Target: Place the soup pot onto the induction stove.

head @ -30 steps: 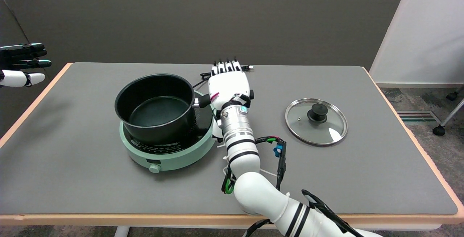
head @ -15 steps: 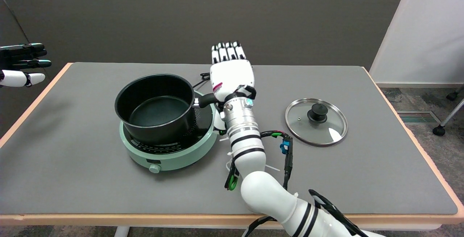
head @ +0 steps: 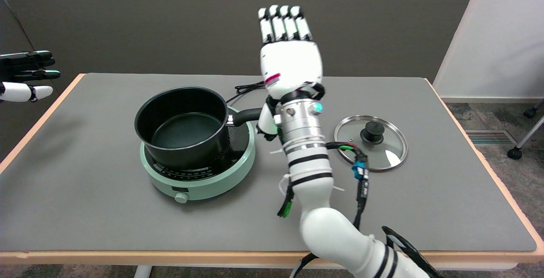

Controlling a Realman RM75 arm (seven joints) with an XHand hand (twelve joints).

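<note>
Soup pot [head: 182, 127], black, sits upright on the induction stove [head: 199, 165], pale green, toward the worktop's [head: 85, 210] left-centre. Pot is set slightly left and back of the stove's middle; black cooktop glass shows to its right. Pot handle [head: 246, 116] points right, toward the arm.

Right hand [head: 289, 55] is raised above the worktop, to the right of and higher than the pot, back of hand facing the camera. Fingers [head: 282, 25] extended straight upward, side by side, holding nothing. Thumb hangs low beside the wrist, just right of the handle's tip; contact cannot be judged from this angle.

Writing: a ring of small print on the stove's front rim, too small to read. 1 knob [head: 181, 197] on the stove's front. A pink mark on the hand's side, unreadable.

Other items: glass lid [head: 370, 142] with black knob lies flat on the worktop right of the arm, well apart from the pot. Black power cord [head: 244, 89] trails behind the stove. The forearm stands between pot and lid.
</note>
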